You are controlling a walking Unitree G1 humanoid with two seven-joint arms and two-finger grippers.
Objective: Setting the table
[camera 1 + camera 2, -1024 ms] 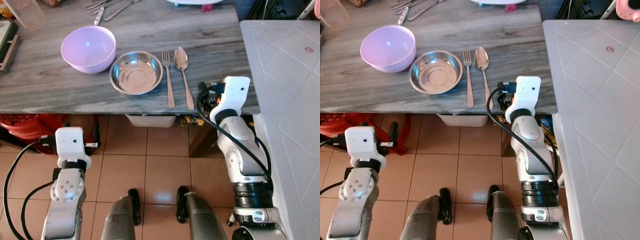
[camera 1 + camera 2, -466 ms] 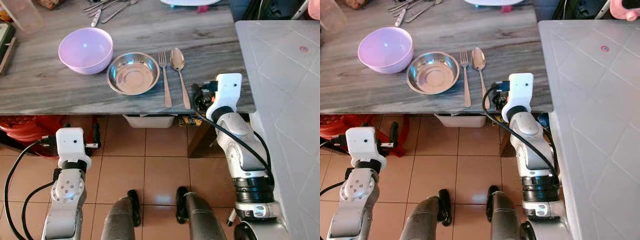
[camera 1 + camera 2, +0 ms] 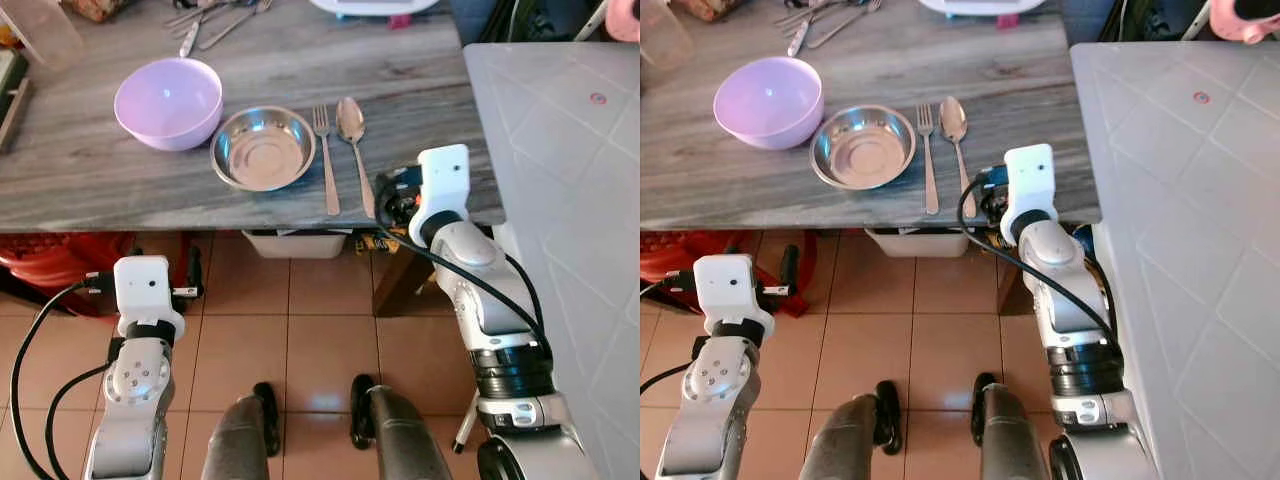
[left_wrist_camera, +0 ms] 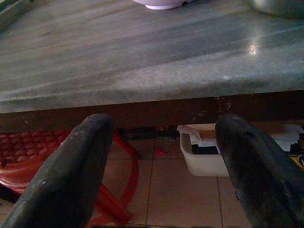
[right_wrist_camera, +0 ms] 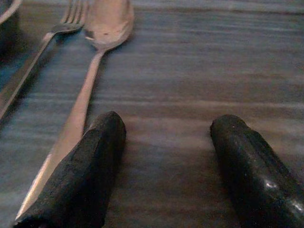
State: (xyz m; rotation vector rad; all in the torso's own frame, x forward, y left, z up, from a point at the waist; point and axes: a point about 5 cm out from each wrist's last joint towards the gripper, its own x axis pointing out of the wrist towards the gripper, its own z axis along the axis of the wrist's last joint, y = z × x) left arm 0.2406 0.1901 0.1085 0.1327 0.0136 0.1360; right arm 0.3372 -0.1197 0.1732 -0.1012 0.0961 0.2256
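Note:
On the grey wood-grain table (image 3: 90,190) a lilac bowl (image 3: 168,100) stands left of a steel bowl (image 3: 263,148). Right of the steel bowl lie a fork (image 3: 325,160) and a spoon (image 3: 352,140), side by side with handles toward me. My right gripper (image 3: 385,195) is open and low over the table's front edge, just right of the spoon's handle end. In the right wrist view the spoon (image 5: 90,90) runs beside one of the fingers (image 5: 76,175), and bare tabletop lies between the two. My left gripper (image 4: 159,166) hangs open below the table edge.
A white tiled counter (image 3: 560,150) closes off the right side. Loose cutlery (image 3: 215,15) and a clear container (image 3: 45,30) sit at the table's far edge. Under the table are a white tub (image 3: 295,243) and a red stool (image 3: 50,255).
The camera has shifted a little. My right gripper has drawn slightly left, closer to the spoon's handle end. The left arm has not moved.

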